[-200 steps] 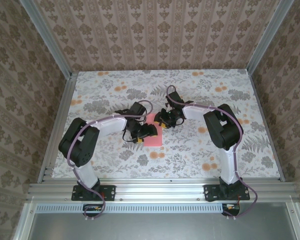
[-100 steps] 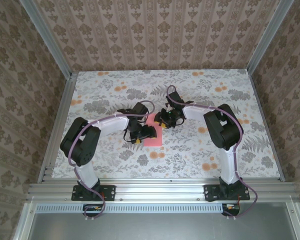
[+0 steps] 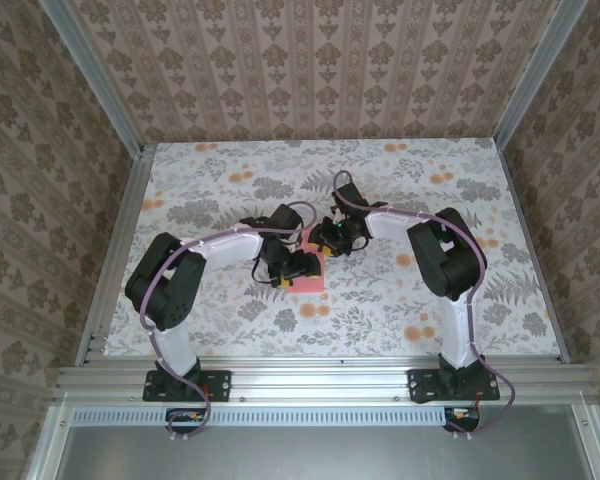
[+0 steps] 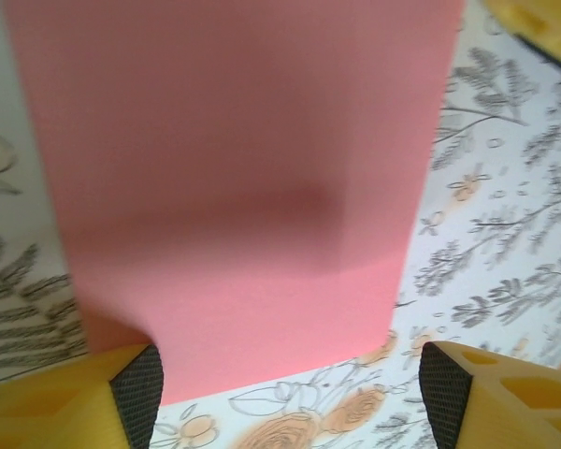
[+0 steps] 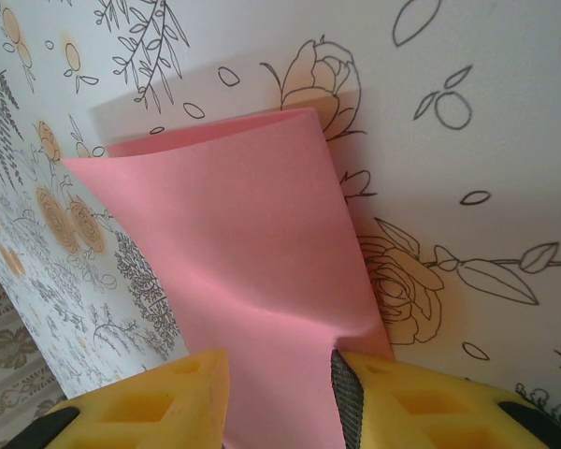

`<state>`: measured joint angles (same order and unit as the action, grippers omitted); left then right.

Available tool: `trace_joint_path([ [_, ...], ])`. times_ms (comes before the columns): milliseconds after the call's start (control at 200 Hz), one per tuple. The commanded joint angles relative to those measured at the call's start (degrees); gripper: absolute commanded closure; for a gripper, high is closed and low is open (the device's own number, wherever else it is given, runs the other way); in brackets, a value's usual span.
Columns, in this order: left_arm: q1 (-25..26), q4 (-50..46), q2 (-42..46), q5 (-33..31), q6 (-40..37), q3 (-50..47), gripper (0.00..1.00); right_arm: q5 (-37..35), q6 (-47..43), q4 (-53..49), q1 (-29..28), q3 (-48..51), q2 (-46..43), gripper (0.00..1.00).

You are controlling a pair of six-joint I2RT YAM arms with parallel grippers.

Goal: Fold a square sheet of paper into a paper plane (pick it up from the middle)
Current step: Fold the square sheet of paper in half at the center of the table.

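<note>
Top external: pink paper [image 3: 311, 272] long axis near-to-far; left fingers [image 4: 290, 398] spread, right fingers [image 5: 279, 393] part open over far end

The paper [image 4: 234, 187] was plain pink-red, with no print. The table [image 3: 380, 300] was white, patterned with grey leaves and small orange flowers. The walls [image 3: 310, 70] carried beige-brown striped floral wallpaper. The end effector fingers [image 5: 393, 398] were yellow with black pads; the arms [image 3: 220, 245] were white and black.

Matt pink square sheet of paper [image 4: 234, 187]; smooth printed floral table [image 3: 400, 300].
</note>
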<state>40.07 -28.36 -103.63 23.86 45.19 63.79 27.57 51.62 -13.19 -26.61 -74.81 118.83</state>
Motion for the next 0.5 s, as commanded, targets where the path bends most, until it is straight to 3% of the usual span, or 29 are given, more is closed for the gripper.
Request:
trace_joint_path([
  [0, -0.9, 2.7, 1.3, 2.5, 1.2, -1.0, 0.25, -5.7, 0.2, -5.4, 0.2, 4.2, 6.3, 0.61],
  [130, -1.8, 1.6, 2.7, 0.3, 1.3, -1.7, 0.26, -5.6, 0.2, -5.3, 0.2, 4.2, 6.4, 0.61],
  [245, -1.8, -3.5, 3.1, -5.4, 0.2, -0.8, 0.25, -5.6, 0.2, -5.3, 0.2, 4.3, 6.6, 0.61],
  [495, -0.6, -6.0, 0.0, -5.4, -0.5, 0.8, 0.24, -6.0, 0.4, -5.4, 0.2, 4.5, 6.8, 0.61],
])
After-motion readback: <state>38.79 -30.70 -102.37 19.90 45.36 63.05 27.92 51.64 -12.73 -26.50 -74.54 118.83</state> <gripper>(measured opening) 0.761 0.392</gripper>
